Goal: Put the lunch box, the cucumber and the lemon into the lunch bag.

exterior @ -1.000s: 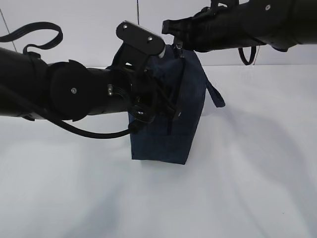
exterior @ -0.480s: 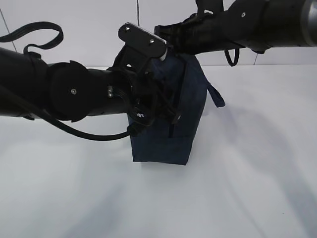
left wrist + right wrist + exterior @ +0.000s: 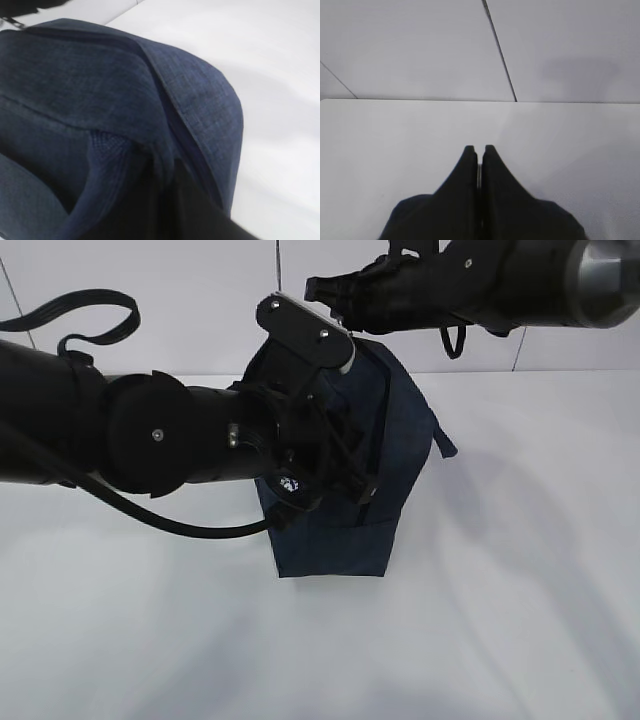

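Note:
The dark navy lunch bag (image 3: 340,530) stands on the white table, leaning a little. My left gripper (image 3: 345,465) presses into its near side and is shut on a fold of its fabric. The left wrist view is filled by the bag cloth (image 3: 100,90), with the dark left gripper (image 3: 170,200) at the bottom. My right gripper (image 3: 315,287) is just above the bag's top left end. It is shut (image 3: 480,149), and a thin silver sliver shows between its fingertips. The lunch box, cucumber and lemon are out of view.
One bag handle (image 3: 440,435) hangs off the bag's right side. The white table (image 3: 520,590) runs back to a pale wall (image 3: 180,280). My left arm (image 3: 120,430) crosses the left half of the exterior view.
My right gripper has moved left along the bag's top and slightly up. The bag has shifted a little to the right and leans more. My left gripper has kept its hold.

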Controlling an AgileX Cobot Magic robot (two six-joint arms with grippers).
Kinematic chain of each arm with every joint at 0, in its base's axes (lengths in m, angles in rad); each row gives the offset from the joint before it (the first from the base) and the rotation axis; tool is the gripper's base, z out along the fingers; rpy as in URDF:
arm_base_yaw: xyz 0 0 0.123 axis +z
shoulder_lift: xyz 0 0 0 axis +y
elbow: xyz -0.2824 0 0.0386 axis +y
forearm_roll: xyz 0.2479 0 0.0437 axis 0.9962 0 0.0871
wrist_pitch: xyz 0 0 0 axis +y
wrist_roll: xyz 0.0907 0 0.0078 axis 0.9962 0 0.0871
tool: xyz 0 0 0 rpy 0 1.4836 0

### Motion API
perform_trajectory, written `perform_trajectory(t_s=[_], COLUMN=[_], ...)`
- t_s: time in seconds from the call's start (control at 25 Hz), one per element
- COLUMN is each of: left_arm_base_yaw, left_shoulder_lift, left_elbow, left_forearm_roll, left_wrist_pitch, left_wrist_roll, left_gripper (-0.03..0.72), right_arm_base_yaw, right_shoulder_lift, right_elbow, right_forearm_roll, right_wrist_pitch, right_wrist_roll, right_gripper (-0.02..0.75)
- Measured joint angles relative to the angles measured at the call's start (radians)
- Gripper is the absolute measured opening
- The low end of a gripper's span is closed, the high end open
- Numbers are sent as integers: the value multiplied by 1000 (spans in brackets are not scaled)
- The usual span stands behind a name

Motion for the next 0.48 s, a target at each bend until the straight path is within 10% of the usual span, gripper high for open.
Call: perform_trajectory(t_s=[0.48], left_arm_base_yaw=[-4], left_shoulder_lift=[0], left_elbow=[0], left_forearm_roll=[26], left_wrist_pitch=[32], left_wrist_roll=[0], left_gripper=[-8], right_arm_base_yaw=[-40], right_shoulder_lift=[141], right_elbow=[-186], right_forearm_roll=[0], right_wrist_pitch=[56], right_wrist_roll=[-6], right_gripper=[0])
